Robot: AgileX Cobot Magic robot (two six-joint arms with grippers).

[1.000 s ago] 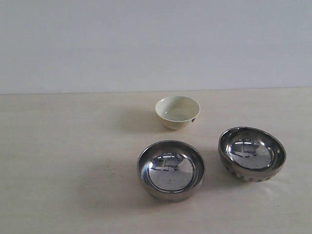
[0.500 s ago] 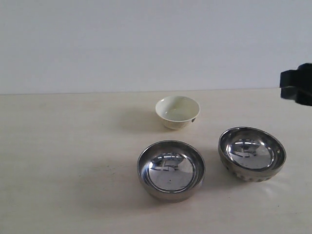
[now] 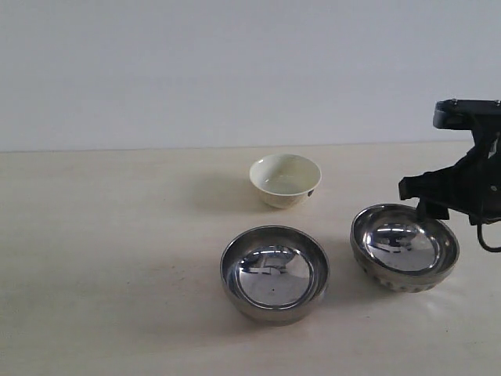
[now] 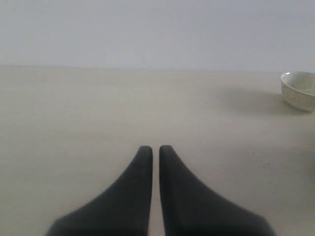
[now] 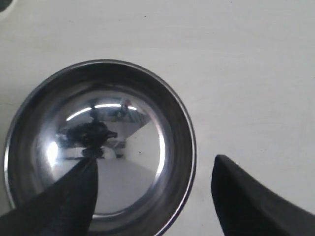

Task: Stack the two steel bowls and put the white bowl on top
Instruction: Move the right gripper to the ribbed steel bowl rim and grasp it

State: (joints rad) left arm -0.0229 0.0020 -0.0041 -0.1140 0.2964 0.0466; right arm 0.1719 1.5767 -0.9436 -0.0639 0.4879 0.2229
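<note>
Found the dimpled steel bowl (image 3: pixel 404 247) under the right hand (image 5: pixel 153 163), its rim between the two fingers (image 5: pixel 64 201). Saw the smooth steel bowl (image 3: pixel 274 272) on the desk (image 3: pixel 117 258) off to that hand's left, apart, and the white bowl (image 3: pixel 285 179) behind that.

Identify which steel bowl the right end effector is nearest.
The dimpled steel bowl, rightmost in the exterior view: the open right end effector hovers over its rim. The smooth-sided steel bowl sits apart, nearer the middle.

Lab-like robot test bench: plain pale tabletop (image 3: pixel 94 274) against a blank white wall (image 3: pixel 235 70).
</note>
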